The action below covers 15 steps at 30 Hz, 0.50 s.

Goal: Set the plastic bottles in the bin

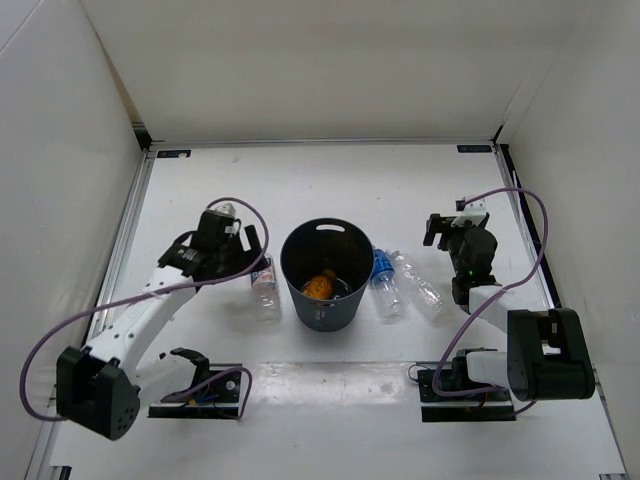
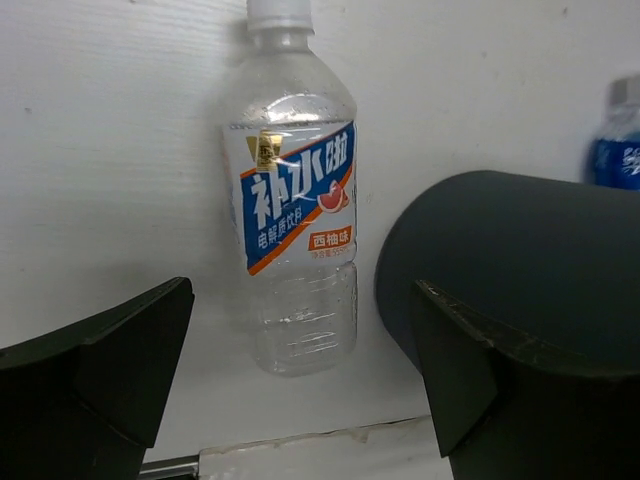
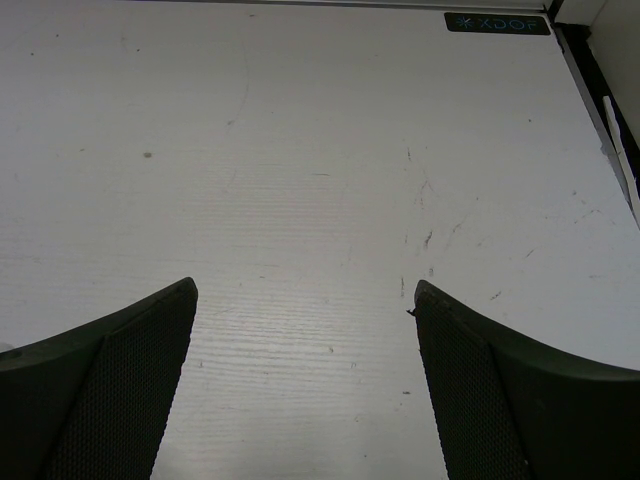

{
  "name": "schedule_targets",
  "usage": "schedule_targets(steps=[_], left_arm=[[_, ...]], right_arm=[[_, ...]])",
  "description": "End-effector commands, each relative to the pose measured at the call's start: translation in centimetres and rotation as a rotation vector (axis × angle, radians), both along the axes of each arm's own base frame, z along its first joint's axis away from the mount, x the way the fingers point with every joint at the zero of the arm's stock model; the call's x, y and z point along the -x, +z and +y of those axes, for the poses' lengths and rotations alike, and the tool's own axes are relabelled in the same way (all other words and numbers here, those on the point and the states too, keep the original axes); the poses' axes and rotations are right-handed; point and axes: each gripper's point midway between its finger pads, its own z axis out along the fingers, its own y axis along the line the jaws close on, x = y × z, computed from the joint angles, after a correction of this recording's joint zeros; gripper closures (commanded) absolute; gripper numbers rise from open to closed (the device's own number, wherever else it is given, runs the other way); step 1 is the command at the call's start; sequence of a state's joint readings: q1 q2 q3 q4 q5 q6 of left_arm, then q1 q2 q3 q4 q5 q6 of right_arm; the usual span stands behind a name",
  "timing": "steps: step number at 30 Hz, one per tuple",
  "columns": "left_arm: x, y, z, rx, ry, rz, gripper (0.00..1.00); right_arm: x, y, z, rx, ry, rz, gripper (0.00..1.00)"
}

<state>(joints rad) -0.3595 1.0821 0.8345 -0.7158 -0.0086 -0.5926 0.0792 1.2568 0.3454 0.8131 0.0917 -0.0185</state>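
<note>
Three bottles [image 1: 418,283] lie on the bench [image 1: 300,190]; the left hand [image 2: 302,295], released, should drop squarely astride the white-blue labelled bottle [image 2: 298,215], clear of the bin [image 2: 500,250], before clenching.

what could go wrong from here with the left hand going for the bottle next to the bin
The labelled bottle lies close beside the bin, so the open left hand could hit the bin wall coming down and shove it. The bottle is round and lying flat; it may roll away as the hand closes.
</note>
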Motion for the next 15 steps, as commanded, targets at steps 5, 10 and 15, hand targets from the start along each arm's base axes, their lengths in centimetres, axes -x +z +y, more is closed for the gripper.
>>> schedule_targets(steps=[5, 10, 15], left_arm=[[-0.2, -3.6, -1.4, -0.046, -0.071, 0.108, 0.0], [-0.8, -5.7, -2.0, -0.093, -0.099, 0.191, 0.0], [-1.6, -6.4, -2.9, -0.09, -0.123, 0.224, 0.0]], right_arm=[[-0.4, 1.4, -0.3, 0.003, -0.011, -0.056, 0.1], [-0.5, 1.5, -0.3, 0.0, -0.01, -0.058, 0.1], [-0.5, 1.4, -0.3, -0.002, -0.005, -0.055, 0.1]])
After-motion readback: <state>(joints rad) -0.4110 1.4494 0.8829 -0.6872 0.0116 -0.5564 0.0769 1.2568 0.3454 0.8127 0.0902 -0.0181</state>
